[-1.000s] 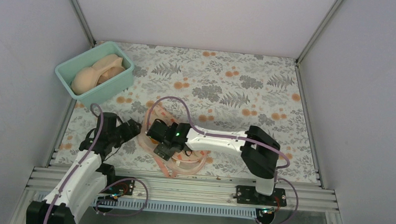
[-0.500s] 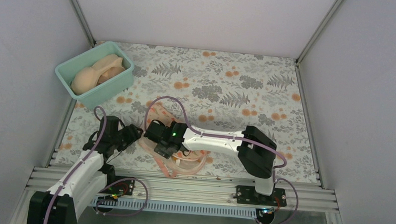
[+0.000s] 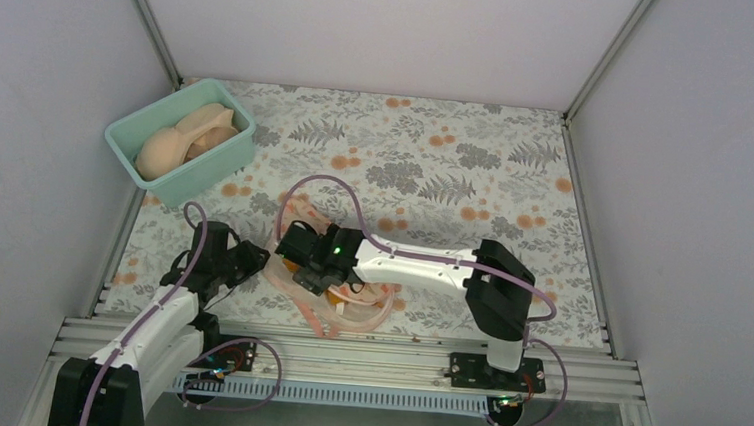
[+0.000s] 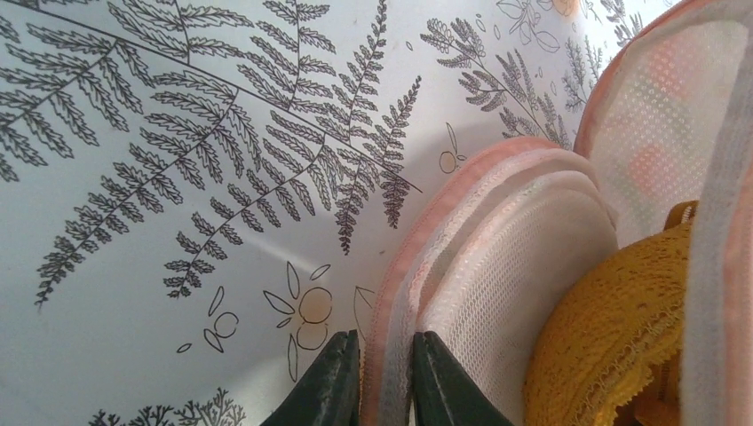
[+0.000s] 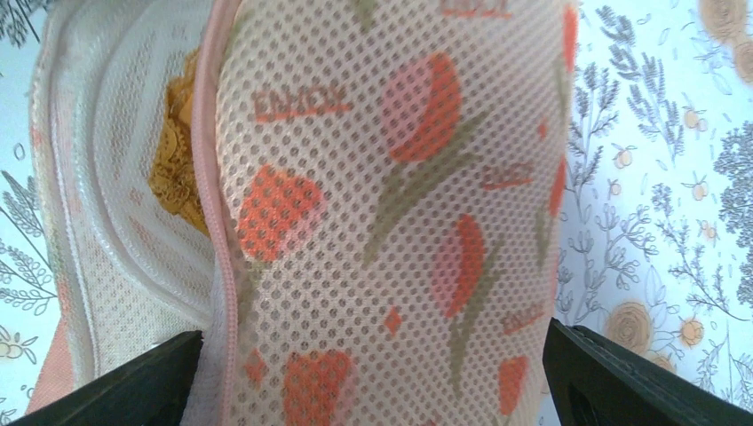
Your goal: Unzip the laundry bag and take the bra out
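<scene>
Near front edge of worktop (image 3: 474, 195), left of ctr: laundry bag (image 5: 391, 195) lies partly open, both grippers at it.
L gripper (image 4: 384, 344) nearly closed, fingers pinching bag's pink trim rim at its left end. R gripper (image 5: 373, 330) spread wide, fingers straddling the raised mesh flap; can't tell if they touch it. Bra (image 4: 613, 328), mustard lace, sits inside bag, showing thru gap btwn flap and lower shell. Teal tub (image 3: 128, 130) w/ pale bras (image 3: 172, 144) at far-left corner, well apart.
</scene>
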Controlling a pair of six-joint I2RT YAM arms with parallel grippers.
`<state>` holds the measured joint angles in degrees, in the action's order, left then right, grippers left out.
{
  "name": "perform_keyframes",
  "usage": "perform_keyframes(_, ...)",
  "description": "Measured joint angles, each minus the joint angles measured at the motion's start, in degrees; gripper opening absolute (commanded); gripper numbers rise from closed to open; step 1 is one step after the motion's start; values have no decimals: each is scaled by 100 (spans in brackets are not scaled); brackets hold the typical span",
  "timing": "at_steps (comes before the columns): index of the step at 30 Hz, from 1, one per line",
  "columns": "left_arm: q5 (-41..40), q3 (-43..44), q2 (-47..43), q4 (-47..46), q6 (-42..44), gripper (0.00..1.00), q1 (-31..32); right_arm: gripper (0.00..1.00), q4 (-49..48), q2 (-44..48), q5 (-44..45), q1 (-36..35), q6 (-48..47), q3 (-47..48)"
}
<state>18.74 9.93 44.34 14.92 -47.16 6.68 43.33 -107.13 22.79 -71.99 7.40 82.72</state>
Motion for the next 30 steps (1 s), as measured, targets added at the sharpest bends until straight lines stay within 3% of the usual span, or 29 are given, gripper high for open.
perform_keyframes(10, -4, -2, -15, -7, 7, 18, 20, 93, -48, 343, 66, 664, 245, -138)
perform_keyframes(17, -7, -11, -85, -4, 7, 18, 20, 100, -234, 787, -35, 1934, 404, -739)
perform_keyframes(24, -11, -13, -177, -2, 7, 18, 20, 100, -1027, 2028, -1670, 3866, 470, -1665)
perform_keyframes(30, -20, -48, -199, -7, 4, 18, 22, 100, -1329, 2717, -2594, 4570, 564, -2251)
